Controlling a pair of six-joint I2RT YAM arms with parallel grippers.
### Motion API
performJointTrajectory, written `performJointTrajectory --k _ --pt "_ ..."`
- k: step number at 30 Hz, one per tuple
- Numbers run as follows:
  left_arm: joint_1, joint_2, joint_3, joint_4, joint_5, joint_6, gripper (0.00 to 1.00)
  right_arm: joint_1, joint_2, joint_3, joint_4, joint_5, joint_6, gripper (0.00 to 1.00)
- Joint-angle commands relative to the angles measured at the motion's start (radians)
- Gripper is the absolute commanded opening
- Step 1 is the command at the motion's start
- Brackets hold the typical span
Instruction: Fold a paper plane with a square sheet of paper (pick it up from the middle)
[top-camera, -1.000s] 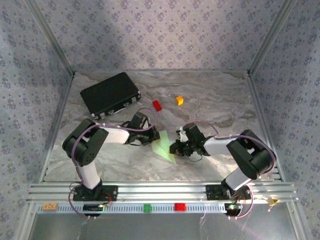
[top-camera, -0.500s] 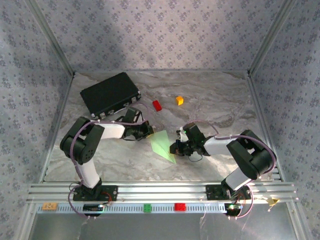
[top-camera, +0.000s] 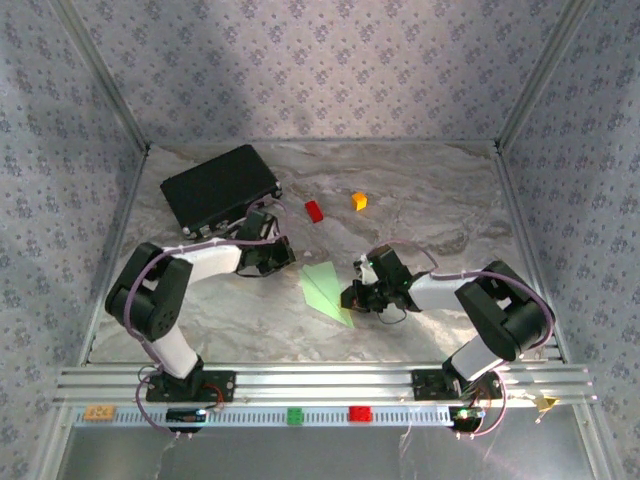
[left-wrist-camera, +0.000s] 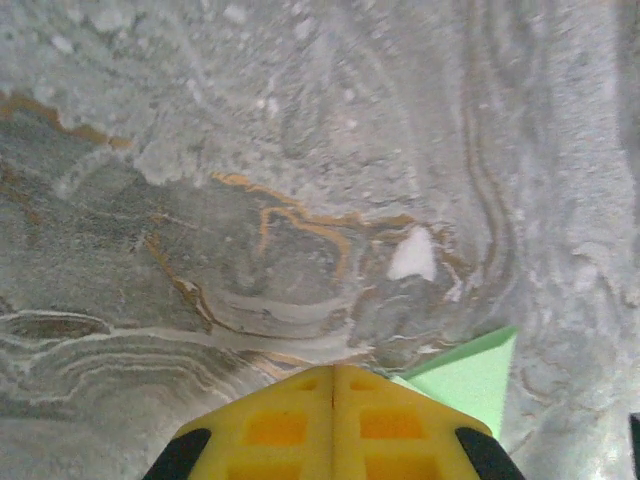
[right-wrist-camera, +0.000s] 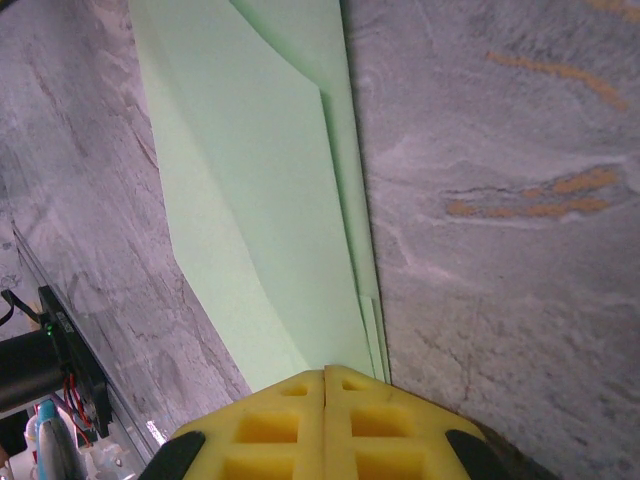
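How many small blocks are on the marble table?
2. A red block sits just right of the black case; an orange block lies further right, apart from it. Others may be hidden.

Paper plane (top-camera: 324, 287) flat; R claw (top-camera: 351, 297) at near end.

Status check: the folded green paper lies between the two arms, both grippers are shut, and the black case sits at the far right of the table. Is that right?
Not quite. The black case sits at the far left of the table, not the far right, as the top external view shows. The rest holds: the folded green paper lies between the two arms, and the left gripper and right gripper are both shut.
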Motion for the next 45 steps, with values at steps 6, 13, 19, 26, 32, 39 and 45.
performJointTrajectory --k 6,13,19,26,32,39,45 --pt "-0.135 -0.077 -0.027 0.035 0.014 -0.005 0.0 -0.005 0.011 -0.035 -0.149 0.041 -0.02 0.0" --pt "-0.259 0.036 0.008 0.114 0.023 -0.052 0.0 -0.005 -0.003 -0.018 -0.161 0.041 -0.02 0.0" --pt "-0.262 0.116 -0.013 0.151 0.016 -0.077 0.0 -0.004 -0.029 -0.012 -0.132 0.028 0.002 0.01" --pt "-0.262 0.131 -0.045 0.159 0.007 -0.094 0.0 0.002 -0.236 -0.05 -0.163 0.059 0.086 0.11" --pt "-0.261 0.128 -0.052 0.164 0.008 -0.106 0.0 0.006 -0.439 -0.126 -0.295 0.091 0.169 0.29" --pt "-0.26 0.123 -0.05 0.161 0.008 -0.114 0.0 0.029 -0.474 -0.189 -0.282 0.017 0.208 0.33" --pt "-0.261 0.119 -0.05 0.156 0.007 -0.114 0.0 0.057 -0.429 -0.176 -0.271 0.021 0.214 0.33"
